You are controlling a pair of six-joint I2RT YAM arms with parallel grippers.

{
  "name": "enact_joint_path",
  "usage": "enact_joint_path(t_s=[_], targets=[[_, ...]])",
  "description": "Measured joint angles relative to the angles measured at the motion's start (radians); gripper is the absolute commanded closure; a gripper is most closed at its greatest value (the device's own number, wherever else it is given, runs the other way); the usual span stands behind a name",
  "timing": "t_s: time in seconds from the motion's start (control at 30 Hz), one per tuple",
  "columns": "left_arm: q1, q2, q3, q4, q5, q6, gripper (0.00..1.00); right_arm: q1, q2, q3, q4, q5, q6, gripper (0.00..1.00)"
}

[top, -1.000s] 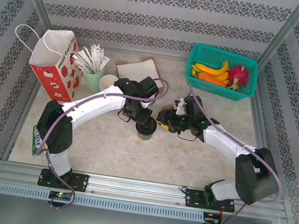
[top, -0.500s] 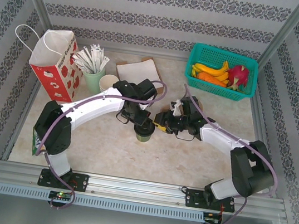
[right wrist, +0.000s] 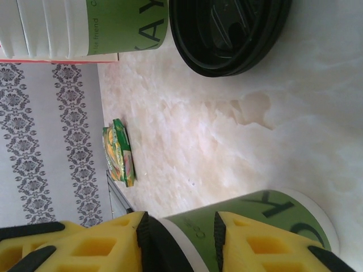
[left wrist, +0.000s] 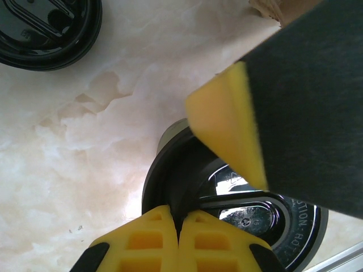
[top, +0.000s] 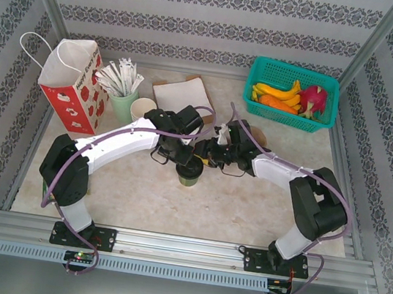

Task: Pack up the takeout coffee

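- Worktop (top: 247,206): pale marbled surface. Both arm bases are bolted at its near edge.
- Green packet (right wrist: 120,156): lies flat near the near left corner, well apart from the cup.
- Takeout coffee (top: 191,174): green paper cup, upright at mid-worktop between the two arms. A black lid (left wrist: 244,218) is seated on top.
- Left pincer (left wrist: 178,241): clenched, the two yellow fingertips pressed together with nothing between them. The tips lie over the rim of the black lid; whether they bear on it cannot be told.
- Right pincer (right wrist: 178,229): reaches in from the right and has its fingertips at the edge of the lid. The fingers are partly open, not grasping the takeout coffee. One of its yellow pads shows in the left wrist view, above the lid.
- Spare lid (left wrist: 45,25): a second black lid, flat on the worktop near the cup and apart from it.
- Stacked cups (top: 141,108): green, lidless, cream inside, behind and left of the coffee.
- Stick cup (top: 121,106): pale green, filled with white sticks, just beside the stacked cups on their left.
- Paper bag (top: 71,91): red and white, upright, white handles, far left, next to the stick cup.
- Brown card (top: 182,92): flat at far centre, a white sheet on it.
- Basket (top: 267,72): teal, far right corner. It holds bananas (top: 279,91) and a pink dragon fruit (top: 313,98).
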Motion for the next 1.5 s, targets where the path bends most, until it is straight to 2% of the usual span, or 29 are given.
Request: enact_joint_path(t_s=[0.6,0.87,0.97,1.13,1.17,1.23,1.3,1.4,1.5], targets=[[-0.012,-0.001,0.000,-0.004,-0.001,-0.026,1.00,0.015,0.066,0.022,0.058,-0.026,-0.001,0.65],[-0.025,-0.003,0.000,-0.004,-0.021,-0.050,1.00,0.014,0.030,0.019,-0.006,0.026,-0.027,0.52],[-0.028,-0.003,0.003,-0.007,-0.038,-0.070,1.00,0.007,-0.024,-0.002,-0.046,0.059,-0.045,0.40],[-0.031,0.004,0.013,-0.009,-0.074,-0.120,1.00,-0.015,-0.131,-0.054,-0.090,0.123,-0.078,0.29],[-0.031,0.005,0.016,-0.013,-0.080,-0.133,1.00,-0.020,-0.147,-0.064,-0.093,0.133,-0.084,0.25],[-0.031,0.008,0.021,-0.020,-0.098,-0.160,1.00,-0.027,-0.184,-0.086,-0.099,0.153,-0.095,0.10],[-0.031,0.014,0.029,-0.028,-0.110,-0.183,1.00,-0.030,-0.215,-0.106,-0.101,0.175,-0.106,0.04],[-0.031,0.029,0.051,-0.048,-0.134,-0.208,1.00,-0.030,-0.270,-0.144,-0.101,0.206,-0.112,0.02],[-0.031,0.056,0.090,-0.084,-0.158,-0.227,1.00,-0.030,-0.326,-0.183,-0.101,0.226,-0.122,0.04]])
